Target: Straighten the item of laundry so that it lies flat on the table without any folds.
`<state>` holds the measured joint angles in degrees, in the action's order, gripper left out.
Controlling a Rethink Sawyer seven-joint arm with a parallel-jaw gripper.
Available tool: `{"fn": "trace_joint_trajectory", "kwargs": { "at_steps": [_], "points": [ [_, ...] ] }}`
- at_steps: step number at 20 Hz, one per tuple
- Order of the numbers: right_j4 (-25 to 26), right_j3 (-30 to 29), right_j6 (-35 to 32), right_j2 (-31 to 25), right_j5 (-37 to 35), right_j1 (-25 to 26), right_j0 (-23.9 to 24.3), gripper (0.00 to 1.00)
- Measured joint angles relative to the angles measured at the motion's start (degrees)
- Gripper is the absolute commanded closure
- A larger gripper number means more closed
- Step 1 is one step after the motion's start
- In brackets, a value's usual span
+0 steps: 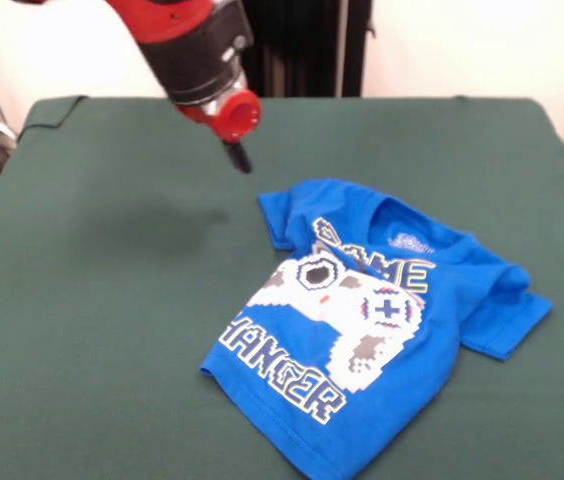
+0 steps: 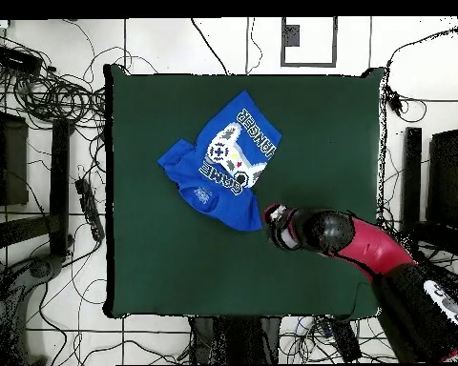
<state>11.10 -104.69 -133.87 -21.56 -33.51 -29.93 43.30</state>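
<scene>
The bright blue T-shirt (image 1: 372,320) lies print side up on the green table (image 1: 112,300), right of centre and turned at an angle. Its left side is folded in, which cuts off the first letters of the print. The right sleeve (image 1: 512,310) is spread out but wrinkled. My gripper (image 1: 237,155) hangs above the cloth, up and to the left of the shirt's collar, apart from it and empty. In the overhead view the gripper (image 2: 268,221) is just past the shirt's (image 2: 223,157) lower right corner, over the table (image 2: 319,124).
The arm's red and black wrist (image 1: 202,60) comes in from the top left. A black column (image 1: 302,45) stands behind the table. Cables (image 2: 52,91) and dark equipment (image 2: 414,172) ring the table on the floor.
</scene>
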Motion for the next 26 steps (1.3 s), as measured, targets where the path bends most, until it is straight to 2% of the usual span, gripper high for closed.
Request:
{"fn": "trace_joint_trajectory", "kwargs": {
  "at_steps": [5, 9, 13, 17, 22, 26],
  "points": [
    [-1.2, -2.4, 0.0, -1.7, 1.0, 2.5, 0.5, 1.0],
    [-0.1, -2.8, 0.0, -0.6, 5.6, 3.2, -1.8, 1.0],
    [3.4, -2.1, 0.0, 5.4, 17.2, 3.1, -9.6, 1.0],
    [3.9, -2.1, 0.0, 11.6, 31.3, 2.6, -19.0, 1.0],
    [2.2, -2.1, 0.0, 14.2, 38.5, 2.3, -23.8, 1.0],
    [0.6, -2.1, 0.0, 14.6, 39.4, 2.8, -24.3, 1.0]
  ]
}}
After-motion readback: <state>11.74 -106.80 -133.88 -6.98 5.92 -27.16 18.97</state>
